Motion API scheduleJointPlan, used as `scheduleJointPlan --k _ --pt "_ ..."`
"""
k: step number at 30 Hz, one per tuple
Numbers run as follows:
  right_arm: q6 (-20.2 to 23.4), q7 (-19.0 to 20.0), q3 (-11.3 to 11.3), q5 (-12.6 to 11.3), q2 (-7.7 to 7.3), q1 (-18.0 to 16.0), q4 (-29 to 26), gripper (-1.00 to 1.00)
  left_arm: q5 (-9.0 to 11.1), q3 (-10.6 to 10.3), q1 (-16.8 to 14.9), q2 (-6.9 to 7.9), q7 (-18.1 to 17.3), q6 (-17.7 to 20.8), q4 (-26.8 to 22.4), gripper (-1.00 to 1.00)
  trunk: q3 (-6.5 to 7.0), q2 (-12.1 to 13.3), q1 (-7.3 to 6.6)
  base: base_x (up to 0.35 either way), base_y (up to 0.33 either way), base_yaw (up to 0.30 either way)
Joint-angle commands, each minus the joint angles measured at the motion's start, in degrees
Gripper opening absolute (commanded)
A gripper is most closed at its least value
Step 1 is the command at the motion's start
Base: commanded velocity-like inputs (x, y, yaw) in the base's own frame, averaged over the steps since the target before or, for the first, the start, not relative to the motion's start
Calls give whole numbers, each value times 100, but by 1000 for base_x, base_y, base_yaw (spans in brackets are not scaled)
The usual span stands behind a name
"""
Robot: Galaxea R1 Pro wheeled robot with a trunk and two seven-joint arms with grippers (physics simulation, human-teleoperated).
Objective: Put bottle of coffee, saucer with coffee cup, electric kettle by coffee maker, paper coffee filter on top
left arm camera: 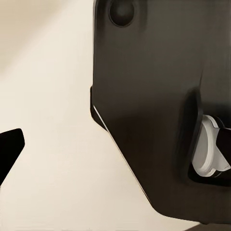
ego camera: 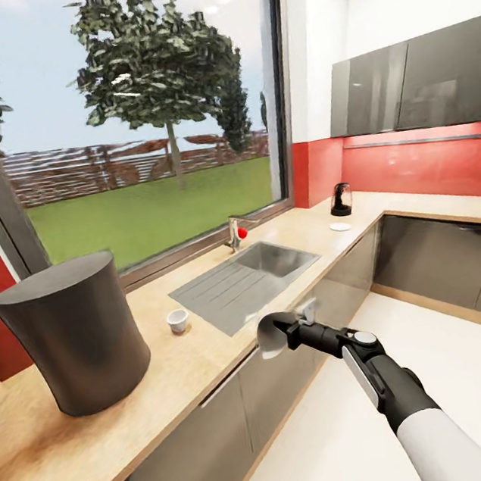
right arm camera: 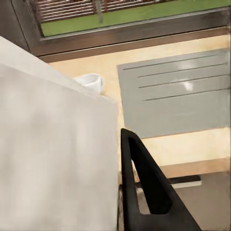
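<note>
The tall dark coffee maker (ego camera: 78,340) stands at the left on the wooden kitchen countertop (ego camera: 176,379). A small white coffee cup (ego camera: 177,320) (right arm camera: 91,82) sits on the worktop between it and the sink's drainboard. At the far corner the electric kettle (ego camera: 340,200) stands with the white saucer (ego camera: 340,226) just in front of it. My right gripper (ego camera: 280,332) hovers in front of the counter edge by the sink, shut on the white paper coffee filter (ego camera: 268,337) (right arm camera: 53,159). One black finger (right arm camera: 144,187) shows beside the paper. The bottle of coffee and the kitchen shelf are out of view.
A steel sink (ego camera: 277,257) with a ribbed drainboard (ego camera: 217,293) and a faucet (ego camera: 236,233) lies mid-counter under a large window. Grey cabinet fronts (ego camera: 290,379) run below, and dark wall cabinets (ego camera: 418,85) hang at the right. The left wrist view looks at my dark body (left arm camera: 154,106) over pale floor (left arm camera: 53,96).
</note>
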Motion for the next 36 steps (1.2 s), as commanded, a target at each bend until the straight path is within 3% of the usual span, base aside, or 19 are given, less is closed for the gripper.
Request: scheduleJointPlan --k 1,20,36 --pt "51 21 -3 -11 3 -4 -8 -100 16 13 3 -2 15 -8 -11 100 -11 -10 6 253 -240 -107" --pt "41 21 1 -9 4 -3 -9 -100 14 31 3 -2 15 -8 -7 100 -11 -10 6 281 -207 1" --pt "41 24 1 -11 6 -4 -9 -100 14 31 3 -2 15 -8 -3 100 -11 -10 6 276 -220 250"
